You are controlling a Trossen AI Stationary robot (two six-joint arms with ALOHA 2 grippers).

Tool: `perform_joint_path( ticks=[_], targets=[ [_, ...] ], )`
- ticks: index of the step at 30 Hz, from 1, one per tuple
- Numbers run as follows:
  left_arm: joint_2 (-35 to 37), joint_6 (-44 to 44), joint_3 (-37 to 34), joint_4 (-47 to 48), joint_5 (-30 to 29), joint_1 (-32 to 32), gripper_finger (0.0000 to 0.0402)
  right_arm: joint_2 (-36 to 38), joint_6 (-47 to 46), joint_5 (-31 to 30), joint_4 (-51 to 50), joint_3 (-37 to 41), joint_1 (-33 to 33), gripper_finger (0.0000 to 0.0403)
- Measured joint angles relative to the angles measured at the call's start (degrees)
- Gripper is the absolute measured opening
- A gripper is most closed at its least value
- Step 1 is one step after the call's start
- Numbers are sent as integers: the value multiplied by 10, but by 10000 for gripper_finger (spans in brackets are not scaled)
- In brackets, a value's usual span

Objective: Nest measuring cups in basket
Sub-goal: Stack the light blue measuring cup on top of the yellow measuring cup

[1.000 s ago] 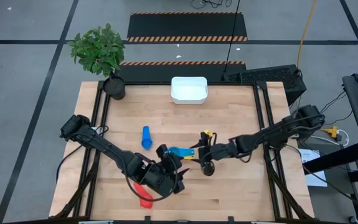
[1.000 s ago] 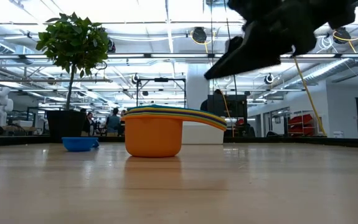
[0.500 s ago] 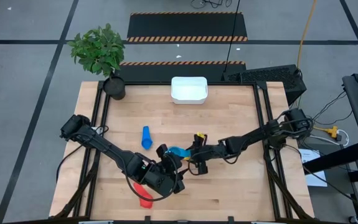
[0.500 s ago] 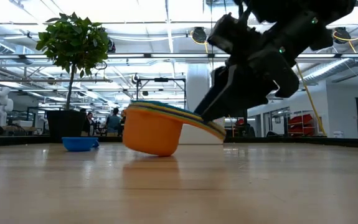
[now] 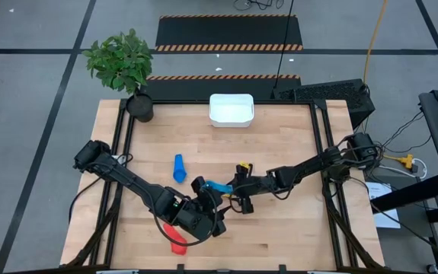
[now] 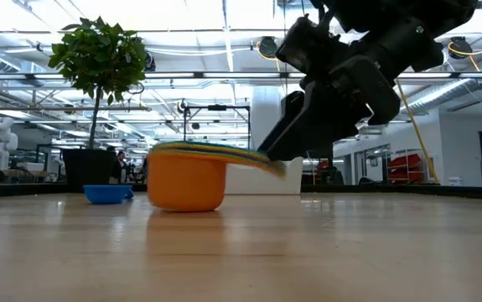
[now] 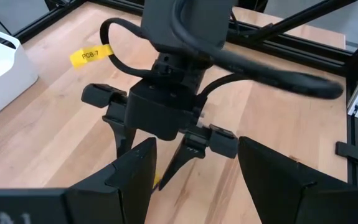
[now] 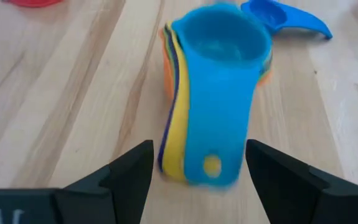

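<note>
Pale wood-plank table (image 5: pixel 295 144) inside a black frame; beyond it a large workshop hall with ceiling lights, a white robot figure and people far off in the low view. Potted plant (image 5: pixel 121 65) at the far left corner. White basket (image 5: pixel 231 109) at the middle of the far edge, with no cup visible in it.

Nested stack of measuring cups (image 6: pixel 186 174) sits upright on the wood near table centre: orange cup outermost, light blue cup innermost on top, yellow and dark blue handles fanned beneath it in the right wrist view. Two cups still loose: a blue cup (image 5: pixel 178 168) lying apart toward the left, and a red cup (image 5: pixel 177 244) near the front edge beside the left arm.

Right gripper (image 8: pixel 196 180) has its fingers spread, one on each side of the stack's handle ends, not visibly clamped. Left gripper (image 7: pixel 194 180) hovers close by, fingers apart, holding nothing, looking straight at the right gripper.

Step in hand, as I read it: take the stack by its handles. To do it well, close on all the fanned handles together so none slips out, grip near the bowls rather than the tips, lift level. Basket is well apart, so carry slowly; a tilt could spill the inner cups.
</note>
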State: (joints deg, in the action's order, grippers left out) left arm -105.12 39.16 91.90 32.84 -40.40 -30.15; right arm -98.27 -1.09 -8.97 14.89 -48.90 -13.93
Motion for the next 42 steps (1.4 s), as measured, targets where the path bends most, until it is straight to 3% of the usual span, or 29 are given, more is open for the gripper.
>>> perform_joint_path(
  ticks=[7, 16, 23, 31, 42],
  targets=[
    [0, -1, 0, 0, 0, 0, 227, 17, -14, -33, -1, 0, -8, 249],
    [0, -1, 0, -1, 0, 5, 227, 12, -13, -30, 5, 0, -12, 271],
    [0, 1, 0, -8, 0, 5, 227, -15, -27, 17, 60, 0, -12, 273],
    [0, -14, 0, -12, 0, 5, 227, -53, -40, -29, 69, -15, -11, 257],
    [0, -16, 0, 2, 0, 5, 227, -49, -18, -41, 69, -24, -24, 252]
  ],
)
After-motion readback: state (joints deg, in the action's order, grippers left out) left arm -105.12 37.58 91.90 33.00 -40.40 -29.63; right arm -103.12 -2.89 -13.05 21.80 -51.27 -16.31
